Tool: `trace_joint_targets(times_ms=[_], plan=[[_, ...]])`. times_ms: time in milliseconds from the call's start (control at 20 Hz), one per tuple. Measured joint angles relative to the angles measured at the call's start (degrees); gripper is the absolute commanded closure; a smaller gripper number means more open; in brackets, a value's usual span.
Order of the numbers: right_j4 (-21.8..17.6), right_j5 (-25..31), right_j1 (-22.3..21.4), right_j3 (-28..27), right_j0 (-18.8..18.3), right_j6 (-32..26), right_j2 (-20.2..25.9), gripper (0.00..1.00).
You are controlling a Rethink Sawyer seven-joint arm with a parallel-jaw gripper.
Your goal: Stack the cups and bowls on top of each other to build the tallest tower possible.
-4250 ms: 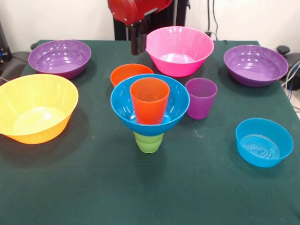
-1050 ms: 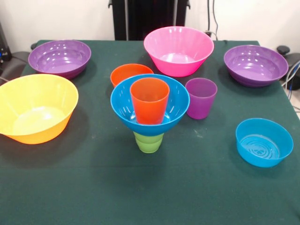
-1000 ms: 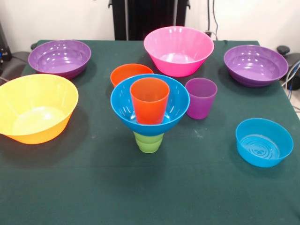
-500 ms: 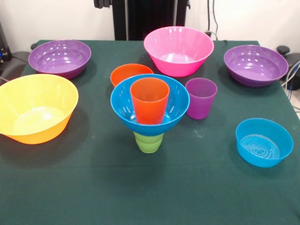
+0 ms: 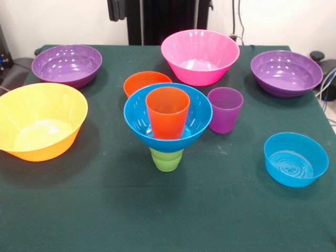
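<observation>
Three pieces form the tower at table centre: green cup, blue bowl, orange cup. The small orange bowl, at its eleven o'clock, looks light, stiff and slick, best pinched at the rim. The gripper shows only at the twelve o'clock edge; I cannot tell how far it is open.

Small orange bowl and purple cup crowd the tower; near side open.
</observation>
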Motion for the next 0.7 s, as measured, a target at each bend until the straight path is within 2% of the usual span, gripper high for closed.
trace_joint_targets(times_ms=[350,700], plan=[[-2.03,-2.62,0.22,2.12,-1.16,0.0,-0.42,1.0],[-4.11,-8.78,0.21,3.91,-1.88,0.0,-2.4,1.0]])
